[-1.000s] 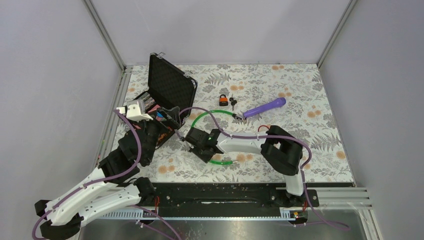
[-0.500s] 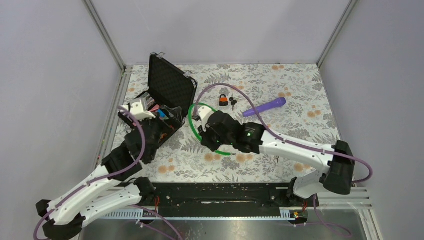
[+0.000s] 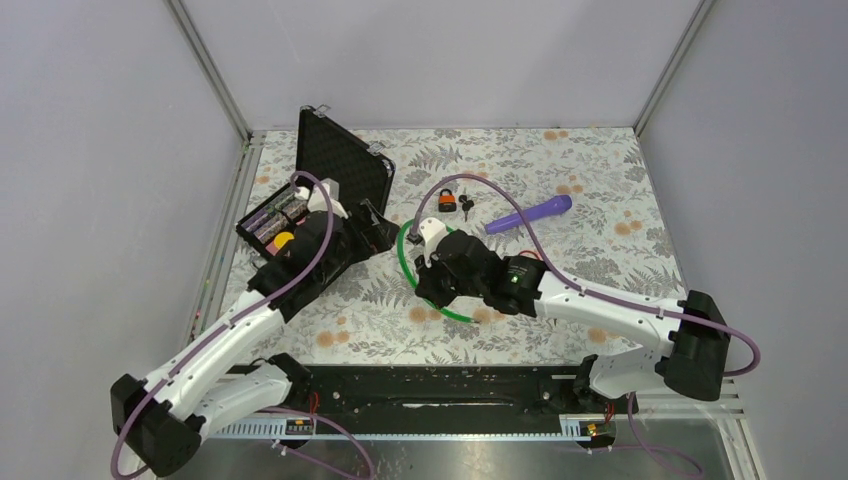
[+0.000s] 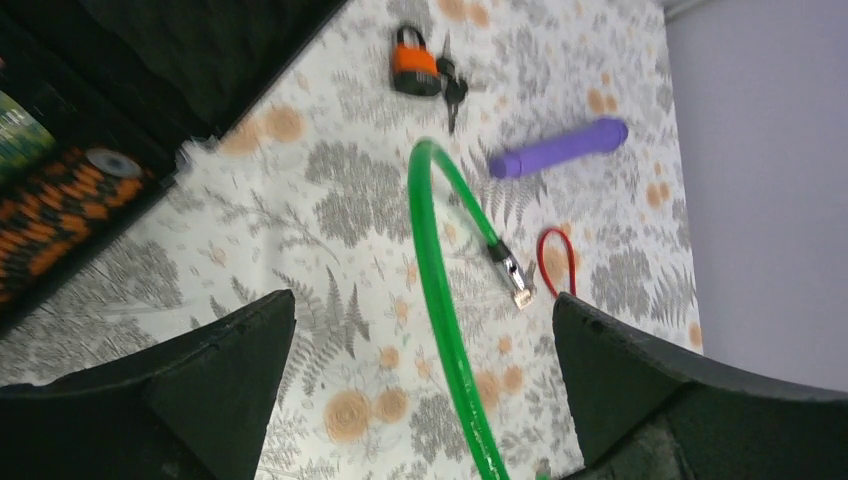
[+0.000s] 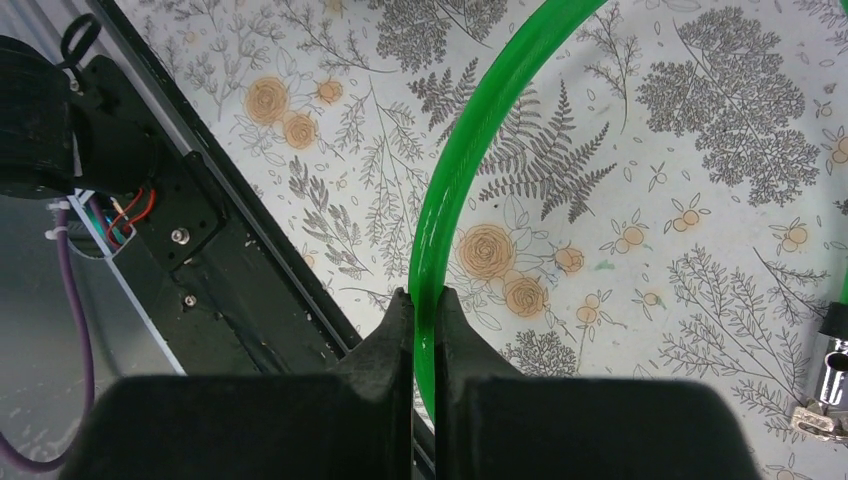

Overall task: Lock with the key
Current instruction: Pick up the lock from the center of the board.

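Observation:
An orange padlock lies on the floral mat with a bunch of dark keys beside it. A green cable curves across the mat's middle. My right gripper is shut on this cable, pinching it between both fingers. My left gripper hangs open above the mat, just left of the cable, with nothing between its fingers. The cable's metal end hangs free above the mat.
An open black case with small items stands at the back left, under my left arm. A purple flashlight lies right of the padlock. A thin red loop rests near the cable end. The black rail runs along the near edge.
My right arm has lifted the green cable. My left arm has swung right over the case front toward the cable, still open.

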You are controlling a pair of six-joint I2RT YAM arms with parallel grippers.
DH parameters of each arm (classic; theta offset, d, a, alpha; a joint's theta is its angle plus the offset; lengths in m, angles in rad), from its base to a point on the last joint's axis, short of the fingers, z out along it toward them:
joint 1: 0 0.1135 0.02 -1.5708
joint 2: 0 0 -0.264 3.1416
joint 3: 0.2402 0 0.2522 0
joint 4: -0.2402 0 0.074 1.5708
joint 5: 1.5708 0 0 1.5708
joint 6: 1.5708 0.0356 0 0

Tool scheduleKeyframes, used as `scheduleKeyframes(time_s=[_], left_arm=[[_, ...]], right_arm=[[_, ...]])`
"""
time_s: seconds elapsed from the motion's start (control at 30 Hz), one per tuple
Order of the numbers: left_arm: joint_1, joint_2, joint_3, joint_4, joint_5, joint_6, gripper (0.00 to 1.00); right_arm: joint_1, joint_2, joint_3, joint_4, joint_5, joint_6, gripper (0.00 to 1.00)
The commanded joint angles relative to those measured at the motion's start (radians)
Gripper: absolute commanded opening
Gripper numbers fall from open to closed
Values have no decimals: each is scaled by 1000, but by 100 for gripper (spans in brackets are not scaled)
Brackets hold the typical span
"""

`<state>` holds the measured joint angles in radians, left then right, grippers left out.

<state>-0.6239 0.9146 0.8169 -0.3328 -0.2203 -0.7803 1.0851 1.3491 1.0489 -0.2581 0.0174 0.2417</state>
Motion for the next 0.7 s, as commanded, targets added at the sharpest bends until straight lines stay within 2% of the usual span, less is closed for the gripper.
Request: scheduleKeyframes(time_s=[0.0, 0.17, 0.23, 0.4, 0.5, 0.6, 0.63, 0.67], left_arm=[[29, 55, -51, 119, 235, -86, 99], [35, 134, -87, 225, 345, -131, 90], [35, 152, -93, 259, 365, -144, 79], [37, 185, -84, 289, 394, -155, 62], [41, 194, -90, 306, 408, -167, 41], [42, 194, -97, 321, 414, -182, 7], [44, 190, -98, 323, 415, -188, 0], [44, 187, -99, 325, 412, -192, 0]], right_arm=[[-10, -66, 4, 124, -15, 12, 0], [-14, -85, -14, 150, -37, 18, 0], [-15, -90, -20, 159, -47, 20, 0], [-17, -86, -23, 163, -57, 19, 0], [-17, -86, -29, 170, -57, 18, 0], [-17, -80, -29, 169, -45, 21, 0], [-17, -76, -23, 162, -36, 24, 0], [-17, -73, -15, 152, -27, 24, 2]])
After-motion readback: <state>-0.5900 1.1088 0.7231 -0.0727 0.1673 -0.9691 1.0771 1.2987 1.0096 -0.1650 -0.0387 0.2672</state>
